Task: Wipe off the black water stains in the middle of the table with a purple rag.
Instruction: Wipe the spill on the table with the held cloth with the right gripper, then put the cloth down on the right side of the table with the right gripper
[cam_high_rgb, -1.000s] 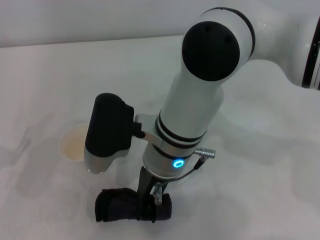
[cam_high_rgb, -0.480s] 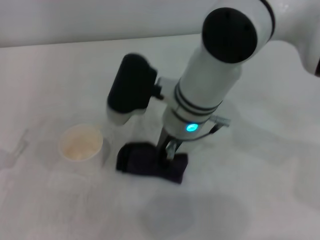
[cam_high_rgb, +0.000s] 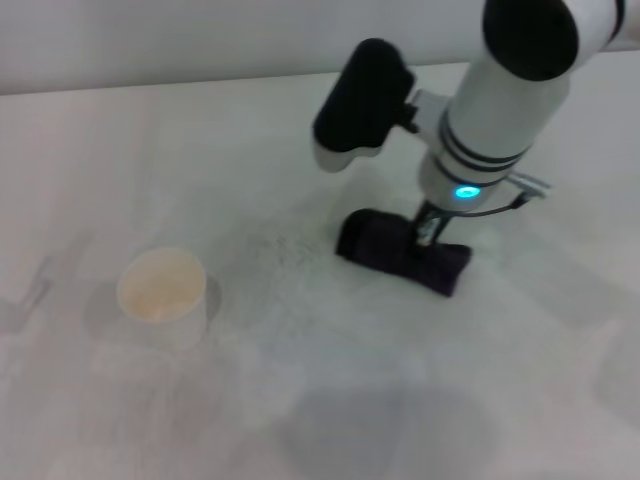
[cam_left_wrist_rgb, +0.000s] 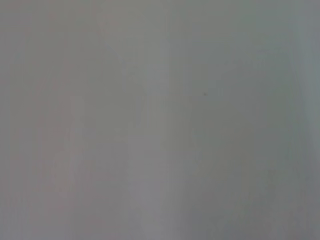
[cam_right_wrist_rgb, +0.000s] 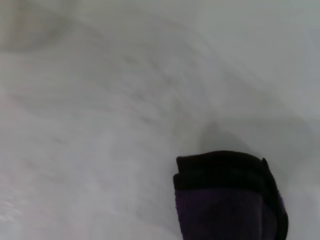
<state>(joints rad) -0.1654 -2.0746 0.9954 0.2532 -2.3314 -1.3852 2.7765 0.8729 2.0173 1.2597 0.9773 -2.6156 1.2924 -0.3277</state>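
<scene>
No dark blotch shows on the counter (cam_high_rgb: 300, 380) now, only faint grey smudges, so the wiping looks largely done. The right tool (cam_high_rgb: 428, 232) presses the purple rag (cam_high_rgb: 403, 253), clamped, right of the cup (cam_high_rgb: 161, 287).

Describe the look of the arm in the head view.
The right arm is glossy white and tube-shaped with a black round joint cap, black bands near the wrist and a glowing cyan ring light. A black, white-based camera block juts sideways; thin grey cables loop by the wrist. Its claw is dark metal.
</scene>
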